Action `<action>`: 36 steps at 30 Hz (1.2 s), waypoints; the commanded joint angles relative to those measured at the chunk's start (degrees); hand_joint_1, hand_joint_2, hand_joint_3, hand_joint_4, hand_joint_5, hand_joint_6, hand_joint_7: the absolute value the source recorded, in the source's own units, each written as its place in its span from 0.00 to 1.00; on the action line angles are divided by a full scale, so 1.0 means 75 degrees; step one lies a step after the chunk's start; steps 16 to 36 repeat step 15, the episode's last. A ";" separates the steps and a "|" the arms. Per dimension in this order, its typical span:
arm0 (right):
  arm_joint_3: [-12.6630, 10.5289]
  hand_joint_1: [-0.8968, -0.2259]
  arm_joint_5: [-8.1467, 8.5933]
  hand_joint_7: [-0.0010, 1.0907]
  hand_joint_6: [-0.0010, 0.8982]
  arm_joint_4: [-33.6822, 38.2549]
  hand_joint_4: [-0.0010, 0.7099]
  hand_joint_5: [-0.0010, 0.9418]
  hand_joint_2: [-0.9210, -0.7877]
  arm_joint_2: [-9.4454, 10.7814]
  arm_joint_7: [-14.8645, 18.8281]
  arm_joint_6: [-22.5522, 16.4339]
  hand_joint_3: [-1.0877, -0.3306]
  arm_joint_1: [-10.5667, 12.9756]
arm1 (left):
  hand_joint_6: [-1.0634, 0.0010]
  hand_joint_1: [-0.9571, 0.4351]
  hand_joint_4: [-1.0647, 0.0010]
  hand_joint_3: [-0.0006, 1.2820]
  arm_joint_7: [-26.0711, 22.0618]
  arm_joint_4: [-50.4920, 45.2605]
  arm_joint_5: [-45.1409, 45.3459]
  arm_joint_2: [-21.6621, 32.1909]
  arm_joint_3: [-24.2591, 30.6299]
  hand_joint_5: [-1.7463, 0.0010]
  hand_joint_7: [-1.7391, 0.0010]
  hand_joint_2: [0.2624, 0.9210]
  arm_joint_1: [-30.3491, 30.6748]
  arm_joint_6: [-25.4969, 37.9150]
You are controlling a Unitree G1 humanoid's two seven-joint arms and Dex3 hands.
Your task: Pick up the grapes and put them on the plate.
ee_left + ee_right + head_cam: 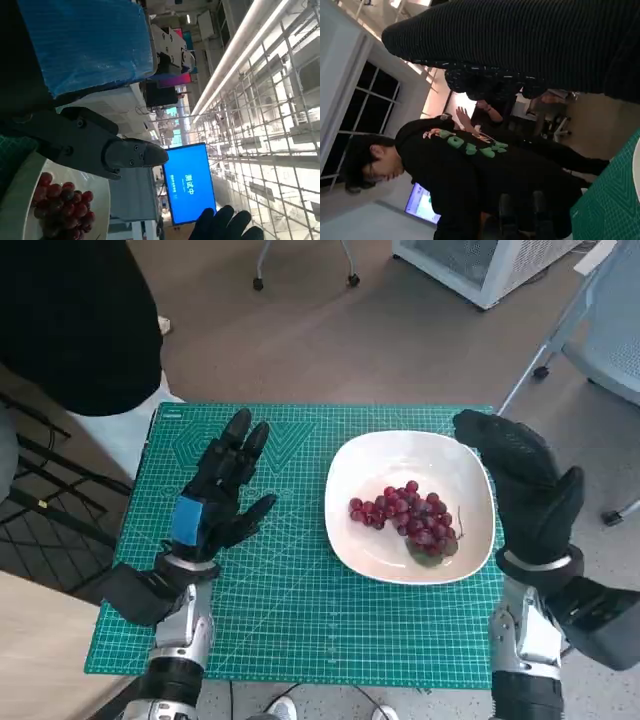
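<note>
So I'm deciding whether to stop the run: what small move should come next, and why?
Probably just draw both hands back. The grapes already lie on the plate; the left hand is open over the mat, and the right hand holds nothing beside the plate.

Bare green cutting mat (300,610) lies open left of and nearer than the white plate (375,550). The left robot hand (215,502) hovers left of the plate; the gloved right robot hand (525,490) crowds its right rim.
</note>
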 commanded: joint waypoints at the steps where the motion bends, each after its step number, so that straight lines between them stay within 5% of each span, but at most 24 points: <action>1: 0.0010 0.56 0.0036 0.30 0.11 0.0039 0.38 0.00 0.00 -0.0013 0.0087 0.0127 0.64 0.0185 | 0.70 0.49 0.73 0.23 -0.0010 -0.0183 -0.0036 -0.0006 -0.0015 1.00 0.99 1.00 0.0113 -0.0083; 36: 0.0005 0.56 0.0026 0.31 0.10 0.0010 0.38 0.00 0.00 0.0004 0.0138 0.0131 0.64 0.0196 | 0.71 0.49 0.73 0.23 -0.0087 -0.0234 -0.0071 0.0020 -0.0006 1.00 1.00 1.00 0.0115 -0.0080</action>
